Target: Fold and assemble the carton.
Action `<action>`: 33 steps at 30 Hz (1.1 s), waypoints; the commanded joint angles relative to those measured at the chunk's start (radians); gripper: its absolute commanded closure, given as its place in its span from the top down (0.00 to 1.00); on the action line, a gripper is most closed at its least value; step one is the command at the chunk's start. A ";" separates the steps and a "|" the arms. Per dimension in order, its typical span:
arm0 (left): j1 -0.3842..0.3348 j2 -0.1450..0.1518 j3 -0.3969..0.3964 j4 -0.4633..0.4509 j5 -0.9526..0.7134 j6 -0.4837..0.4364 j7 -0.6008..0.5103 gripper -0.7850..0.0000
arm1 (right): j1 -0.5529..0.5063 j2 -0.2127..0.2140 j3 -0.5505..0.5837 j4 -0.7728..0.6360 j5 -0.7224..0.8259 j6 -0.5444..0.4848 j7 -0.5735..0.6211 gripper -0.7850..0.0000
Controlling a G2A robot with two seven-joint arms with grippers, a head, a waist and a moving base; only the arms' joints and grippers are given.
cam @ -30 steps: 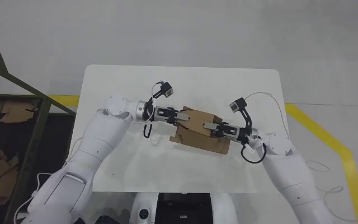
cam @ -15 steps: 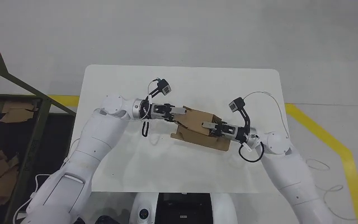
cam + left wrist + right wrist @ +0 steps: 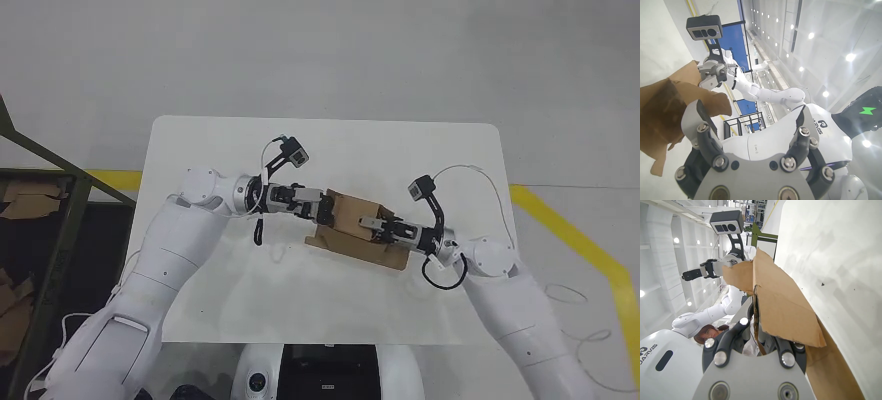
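A brown cardboard carton (image 3: 350, 232), part folded, lies on the middle of the white table (image 3: 200, 150). At its left end my left gripper (image 3: 325, 208) stands open. In the left wrist view one finger (image 3: 702, 113) lies against a carton flap (image 3: 715, 102) and the other finger (image 3: 803, 117) is out in the air. At the carton's right end my right gripper (image 3: 378, 228) is shut on a wall edge of the carton (image 3: 780, 302). The right wrist view shows that grip (image 3: 754, 311) close up, with the left arm's black finger (image 3: 691, 274) beyond.
A dark crate (image 3: 30, 200) with cardboard scraps stands on the floor left of the table. A yellow floor line (image 3: 560, 225) runs to the right. A thin white cable (image 3: 480, 170) loops over the table's right part. Bare tabletop surrounds the carton.
The left wrist has turned at the carton's left end, and its camera has shifted a little up and left. The right gripper has crept slightly left. The carton has barely shifted.
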 commanded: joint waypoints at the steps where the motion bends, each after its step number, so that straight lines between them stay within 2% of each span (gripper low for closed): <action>1: 0.001 -0.001 0.001 -0.007 -0.001 0.003 0.007 1.00 | 0.001 -0.001 -0.006 0.000 0.002 0.000 0.002 0.00; 25: -0.023 -0.021 0.080 -0.024 0.080 -0.020 0.059 1.00 | -0.006 -0.005 -0.044 -0.024 0.005 -0.009 0.006 0.00; 33: -0.013 -0.018 0.055 -0.031 0.062 -0.032 0.096 1.00 | -0.008 -0.002 -0.032 -0.015 0.025 -0.023 0.006 0.00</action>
